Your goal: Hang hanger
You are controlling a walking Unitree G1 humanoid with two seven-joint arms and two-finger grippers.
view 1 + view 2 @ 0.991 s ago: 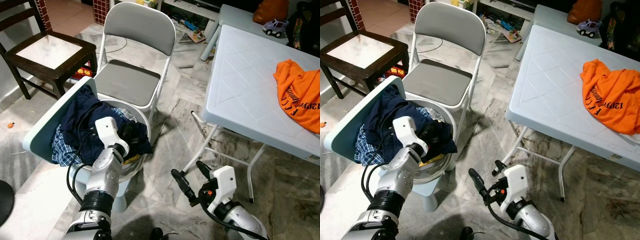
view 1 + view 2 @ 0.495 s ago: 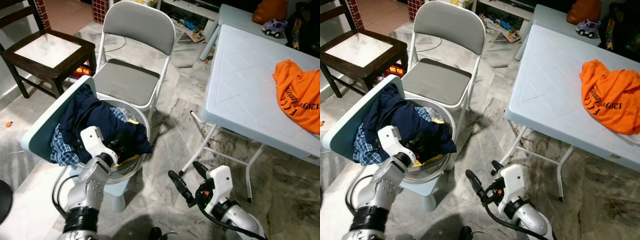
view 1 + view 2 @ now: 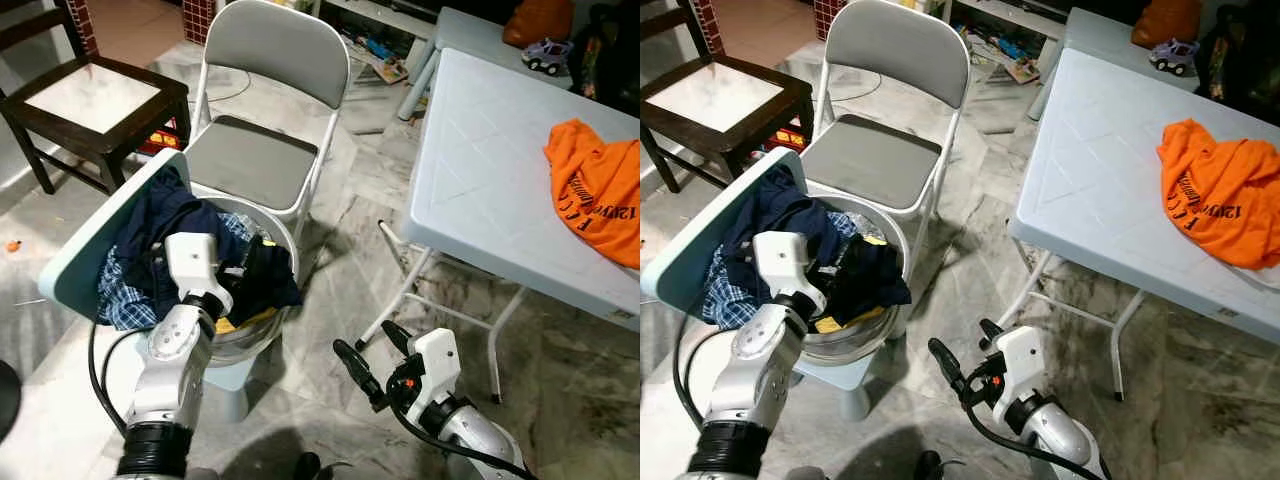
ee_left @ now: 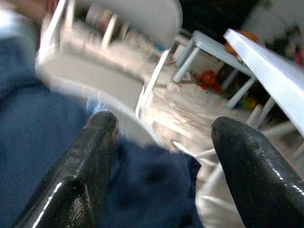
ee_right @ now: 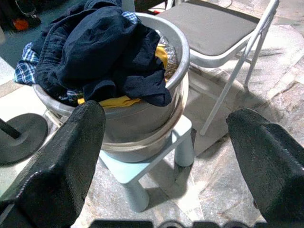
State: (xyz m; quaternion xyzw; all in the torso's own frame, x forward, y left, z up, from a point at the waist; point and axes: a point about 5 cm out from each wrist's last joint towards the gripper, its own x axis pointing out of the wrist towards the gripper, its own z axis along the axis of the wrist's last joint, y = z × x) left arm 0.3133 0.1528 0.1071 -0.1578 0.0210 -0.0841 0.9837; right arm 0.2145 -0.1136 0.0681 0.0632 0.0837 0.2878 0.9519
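Left gripper (image 4: 159,156) back over dark-blue laundry (image 3: 180,225).

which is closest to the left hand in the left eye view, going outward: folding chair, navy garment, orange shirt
From the left hand:
1. navy garment, right under it in the basin
2. folding chair, just behind the basin
3. orange shirt, far across on the white table
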